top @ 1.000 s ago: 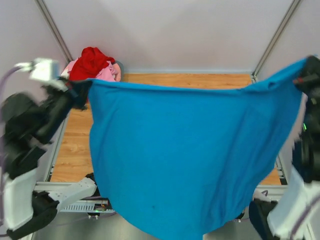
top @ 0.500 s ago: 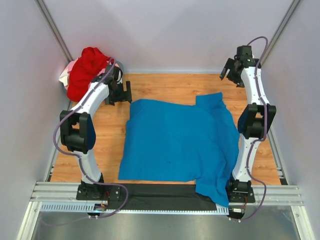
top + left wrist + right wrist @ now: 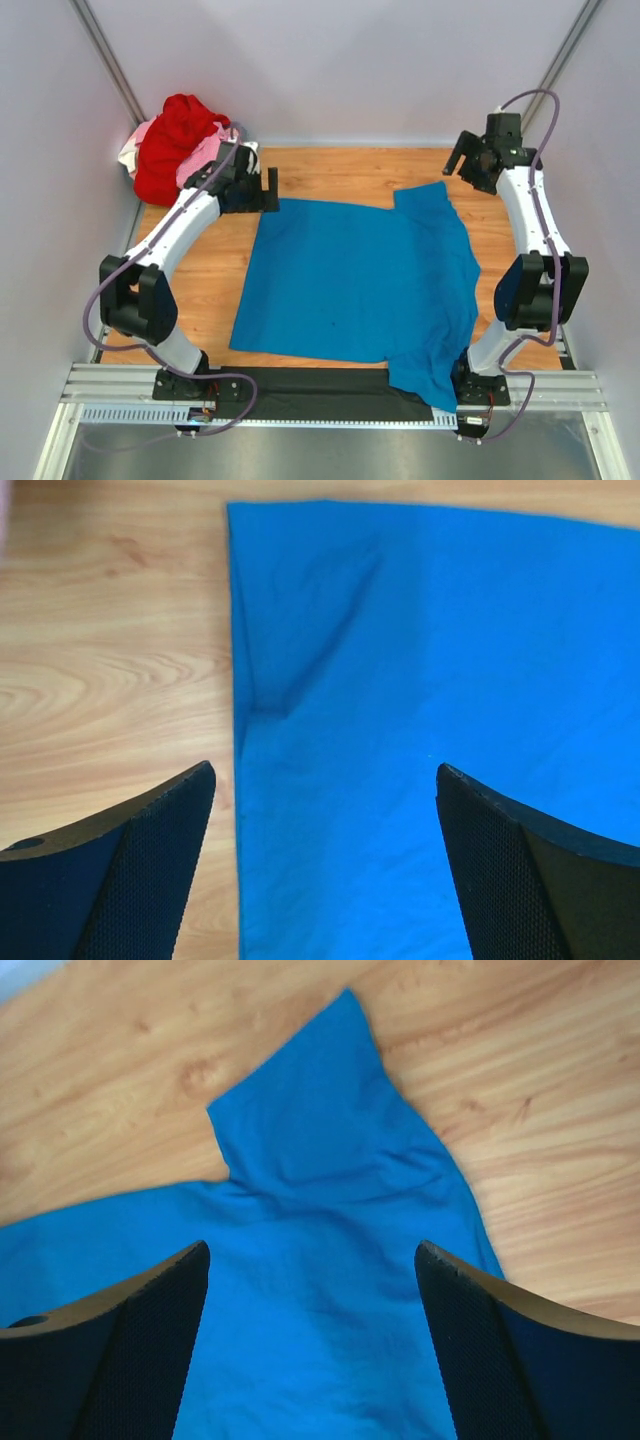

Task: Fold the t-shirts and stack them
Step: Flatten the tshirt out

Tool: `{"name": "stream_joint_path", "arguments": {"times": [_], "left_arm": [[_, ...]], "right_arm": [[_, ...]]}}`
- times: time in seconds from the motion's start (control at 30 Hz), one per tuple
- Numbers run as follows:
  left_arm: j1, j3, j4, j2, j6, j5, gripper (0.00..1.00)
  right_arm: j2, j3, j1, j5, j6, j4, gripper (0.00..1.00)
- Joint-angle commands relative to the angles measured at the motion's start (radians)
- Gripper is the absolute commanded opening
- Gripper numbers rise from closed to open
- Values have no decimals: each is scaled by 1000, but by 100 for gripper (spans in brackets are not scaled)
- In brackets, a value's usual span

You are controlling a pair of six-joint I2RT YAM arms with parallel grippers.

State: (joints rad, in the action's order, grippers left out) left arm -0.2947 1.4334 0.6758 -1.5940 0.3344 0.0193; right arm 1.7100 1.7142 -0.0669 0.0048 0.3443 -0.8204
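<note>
The bright blue t-shirt [image 3: 350, 280] lies spread flat on the wooden table, a sleeve [image 3: 425, 200] pointing to the far right. Its near right corner [image 3: 425, 378] drapes over the black front strip. My left gripper [image 3: 264, 190] hovers open over the shirt's far left corner, and the left wrist view shows the shirt's edge [image 3: 240, 780] between the empty jaws of that gripper [image 3: 322, 770]. My right gripper [image 3: 463, 160] hangs open above the sleeve [image 3: 300, 1150], with cloth and bare wood far below that gripper [image 3: 312, 1248]. Red [image 3: 175, 140], pink [image 3: 205, 152] and whitish [image 3: 130, 157] t-shirts are heaped at the far left corner.
Bare wood [image 3: 200, 270] shows left of the blue shirt and to the right of it [image 3: 505, 250]. Grey walls close in on three sides, with metal posts [image 3: 110, 60] at the back corners. A metal rail [image 3: 330, 385] runs along the near edge.
A second ago both grippers held the blue shirt stretched up in the air. They have let go, the shirt has dropped flat onto the table, and both now stand open above its far corners.
</note>
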Motion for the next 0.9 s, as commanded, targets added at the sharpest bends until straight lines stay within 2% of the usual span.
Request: {"name": "stream_joint_path", "arguments": {"times": [0.0, 0.17, 0.27, 0.47, 0.6, 0.87], "left_arm": [[-32, -60, -79, -67, 2, 37, 97], [-66, -80, -169, -193, 38, 51, 95], [-69, -24, -188, -279, 63, 45, 94], [-69, 233, -115, -479, 64, -13, 94], [-67, 321, -71, -576, 64, -18, 95], [-35, 300, -61, -621, 61, -82, 94]], "right_arm": [[42, -109, -1, -49, 7, 53, 84], [114, -116, 1, -17, -7, 0, 84], [172, -108, 12, 24, 8, -26, 83], [311, -39, 42, 51, 2, -59, 82], [393, -15, 50, 29, 9, -59, 80], [556, 175, 91, 9, -1, -117, 77]]}}
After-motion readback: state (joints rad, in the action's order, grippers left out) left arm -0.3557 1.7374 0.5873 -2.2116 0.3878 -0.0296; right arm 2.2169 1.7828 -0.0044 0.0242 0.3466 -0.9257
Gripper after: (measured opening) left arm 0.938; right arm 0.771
